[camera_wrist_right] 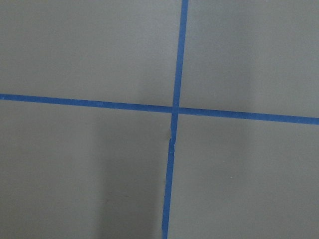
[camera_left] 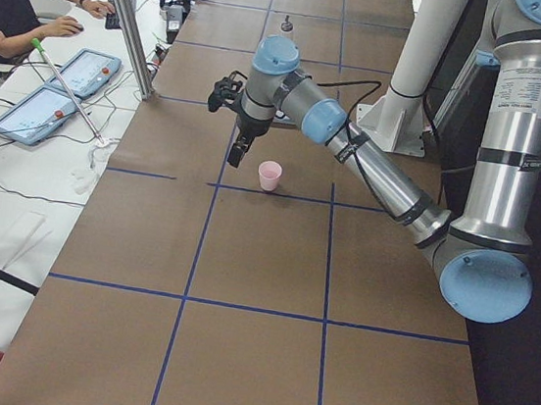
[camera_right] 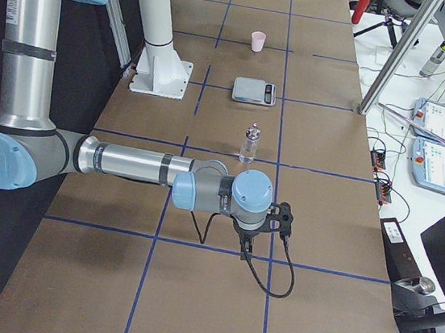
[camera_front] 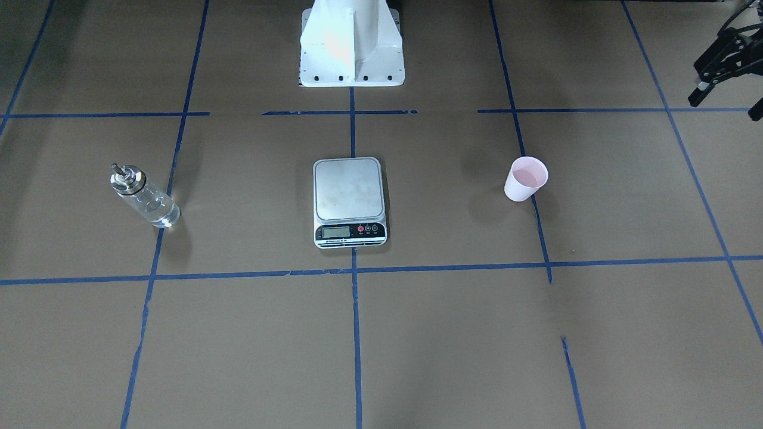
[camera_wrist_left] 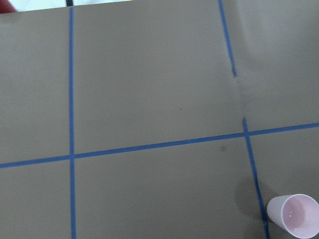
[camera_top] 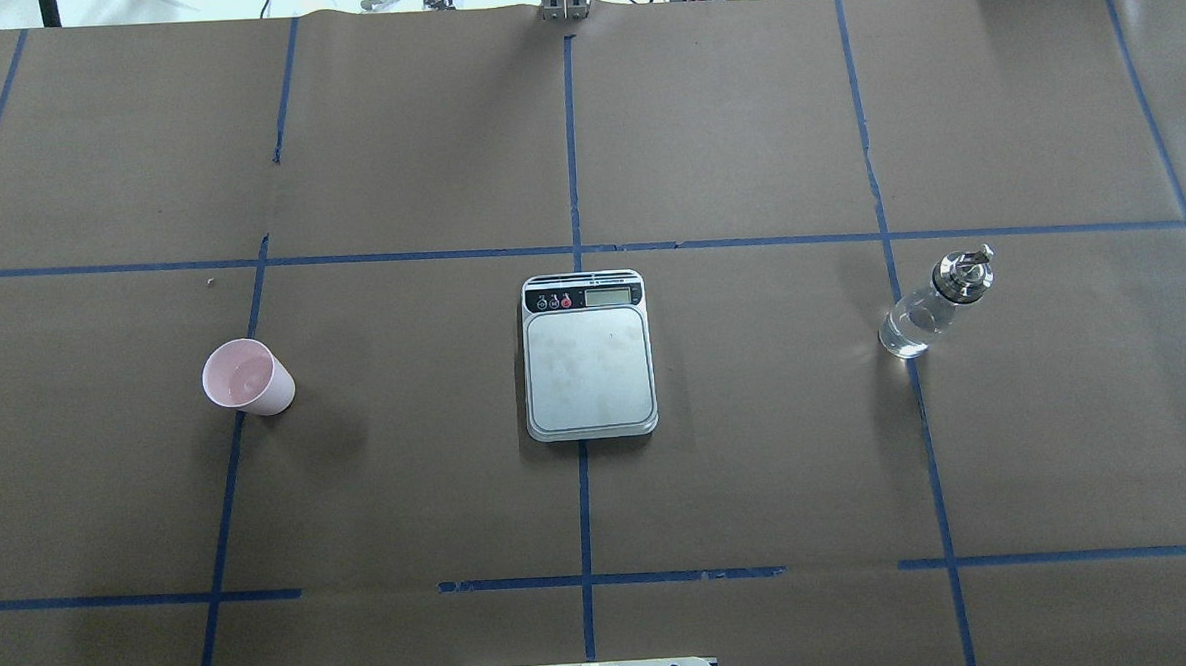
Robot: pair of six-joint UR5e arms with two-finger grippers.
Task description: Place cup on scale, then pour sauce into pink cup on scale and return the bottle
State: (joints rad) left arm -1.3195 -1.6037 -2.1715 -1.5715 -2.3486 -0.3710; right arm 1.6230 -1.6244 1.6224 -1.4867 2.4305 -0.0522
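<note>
The pale pink cup (camera_front: pixel 526 177) stands upright on the brown table, on the robot's left side; it also shows in the overhead view (camera_top: pixel 247 378) and at the lower right of the left wrist view (camera_wrist_left: pixel 294 215). The silver scale (camera_top: pixel 588 358) sits at the table's middle with a bare platform. The clear glass bottle (camera_top: pixel 937 303) with its metal spout stands on the robot's right side. My left gripper (camera_front: pixel 726 104) hangs above the table beyond the cup, fingers apart and empty. My right gripper (camera_right: pixel 247 247) shows only in the right side view, away from the bottle (camera_right: pixel 249 144); it is open and empty.
The table is covered in brown paper with a grid of blue tape lines. The white robot base (camera_front: pixel 351 53) stands behind the scale. An operator and control tablets (camera_left: pixel 62 88) are at a side table beyond the far edge.
</note>
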